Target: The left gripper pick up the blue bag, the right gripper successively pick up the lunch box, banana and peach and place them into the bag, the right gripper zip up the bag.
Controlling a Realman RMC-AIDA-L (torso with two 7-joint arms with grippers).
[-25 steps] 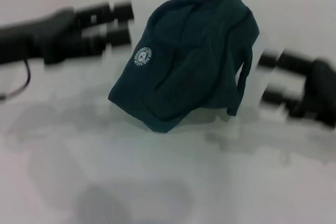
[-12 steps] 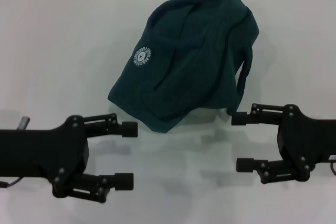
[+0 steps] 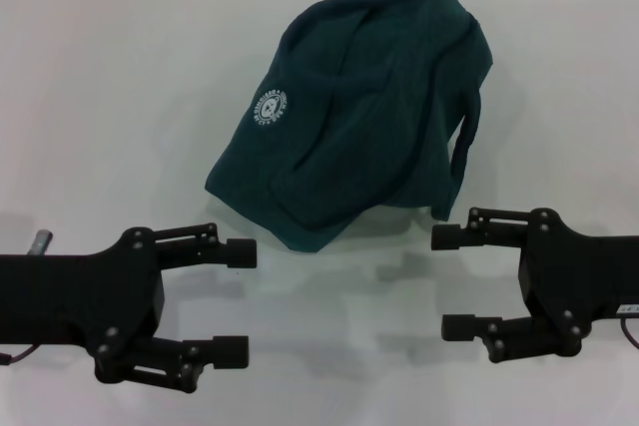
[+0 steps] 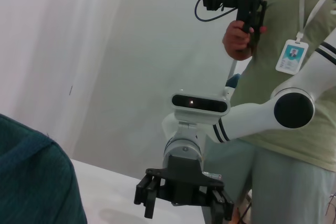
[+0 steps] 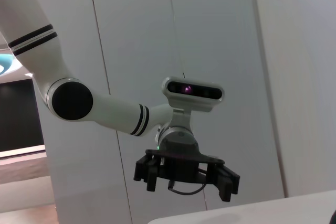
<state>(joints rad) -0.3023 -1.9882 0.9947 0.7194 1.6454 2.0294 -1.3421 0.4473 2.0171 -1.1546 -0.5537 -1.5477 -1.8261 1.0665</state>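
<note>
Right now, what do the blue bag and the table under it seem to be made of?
The blue bag looks like soft matte woven fabric: it slumps, creases, and bears a printed white logo. The table seems a smooth, hard white surface, faintly glossy; its exact material is unclear.

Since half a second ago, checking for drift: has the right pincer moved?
Yes, slightly. The right pincer has shifted a little left and down; the blue bag has stayed put.

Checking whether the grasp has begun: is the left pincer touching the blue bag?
Apart. The head view shows the open left pincer nearer the robot than the blue bag, with bare white table between them.
</note>
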